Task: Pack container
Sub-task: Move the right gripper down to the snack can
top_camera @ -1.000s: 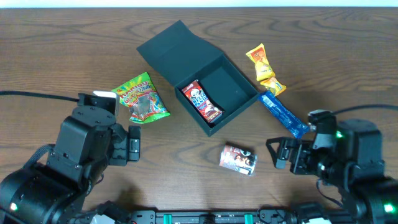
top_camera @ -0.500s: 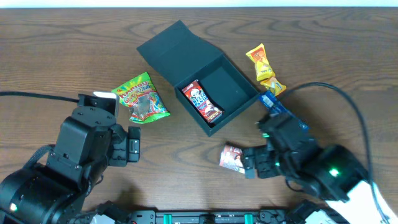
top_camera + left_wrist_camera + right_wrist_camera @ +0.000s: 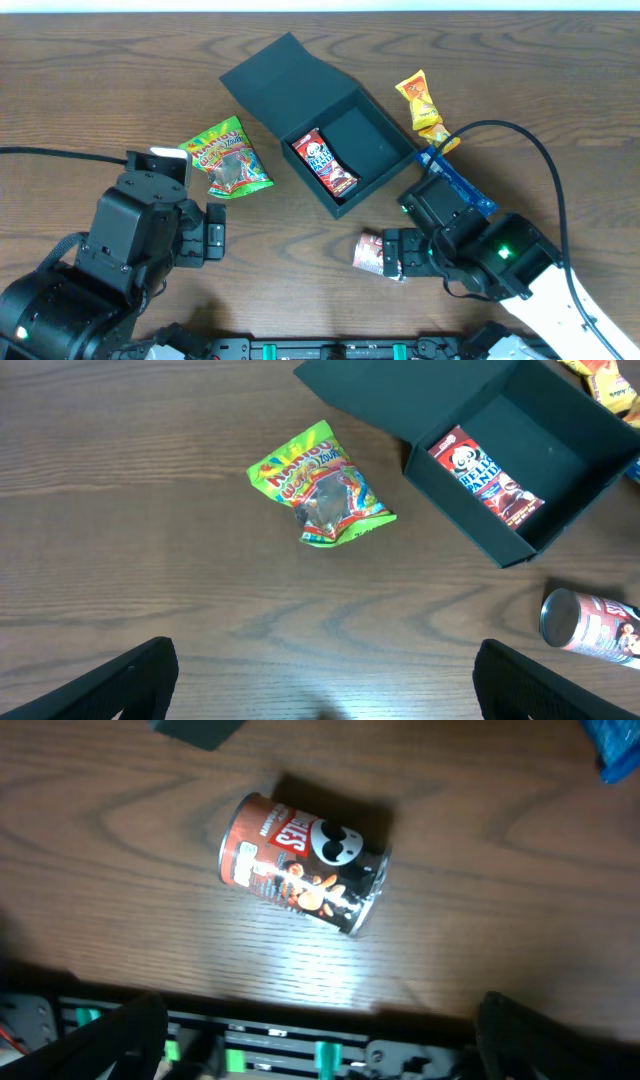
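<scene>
The container [image 3: 345, 150] is a dark square box at the centre back, with its flap lid [image 3: 280, 75] folded open to the upper left. A red snack packet [image 3: 325, 164] lies inside it, and the left wrist view shows the same packet [image 3: 486, 478] in the box [image 3: 560, 450]. My right gripper [image 3: 392, 256] hangs open over a small red-and-black can [image 3: 305, 865] that lies on its side in front of the box. My left gripper [image 3: 214, 230] is open and empty at the left, with a green gummy bag [image 3: 322, 488] lying ahead of it.
A yellow-orange packet [image 3: 426, 112] and a blue packet [image 3: 462, 186] lie right of the box. The right arm's cable [image 3: 545, 170] arcs over the table's right side. The can [image 3: 590, 622] shows at the left wrist view's right edge.
My right arm has swung left from the table's right side to above the can, partly covering it in the overhead view. The left arm and all the packets are where they were.
</scene>
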Action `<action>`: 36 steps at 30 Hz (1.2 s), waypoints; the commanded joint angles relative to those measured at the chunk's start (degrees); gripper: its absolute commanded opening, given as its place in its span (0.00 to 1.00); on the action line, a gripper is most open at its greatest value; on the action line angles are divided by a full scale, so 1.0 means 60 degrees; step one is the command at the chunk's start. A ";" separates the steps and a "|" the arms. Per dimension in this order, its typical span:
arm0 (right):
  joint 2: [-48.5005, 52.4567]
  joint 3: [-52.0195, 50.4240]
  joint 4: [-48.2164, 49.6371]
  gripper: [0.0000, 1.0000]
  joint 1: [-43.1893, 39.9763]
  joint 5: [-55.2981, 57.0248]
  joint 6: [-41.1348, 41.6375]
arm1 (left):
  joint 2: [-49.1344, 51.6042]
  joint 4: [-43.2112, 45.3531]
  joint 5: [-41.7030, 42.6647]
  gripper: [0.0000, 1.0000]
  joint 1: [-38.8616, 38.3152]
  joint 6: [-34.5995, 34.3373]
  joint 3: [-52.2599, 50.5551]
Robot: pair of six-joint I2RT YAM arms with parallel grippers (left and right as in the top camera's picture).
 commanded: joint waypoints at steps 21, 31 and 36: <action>0.0339 -0.2484 0.4211 0.99 0.0204 -0.0623 1.2859 | -0.0036 -0.0025 -0.0040 0.95 0.0066 0.0208 0.0004; 0.0834 -0.3712 0.5359 0.99 0.0127 -0.0780 1.2863 | -0.0036 -0.0025 -0.0040 0.95 0.0066 0.0208 0.0004; 0.0845 -0.3716 0.4983 0.99 0.0113 -0.0390 1.2863 | -0.0036 -0.0025 -0.0040 0.95 0.0066 0.0204 0.0004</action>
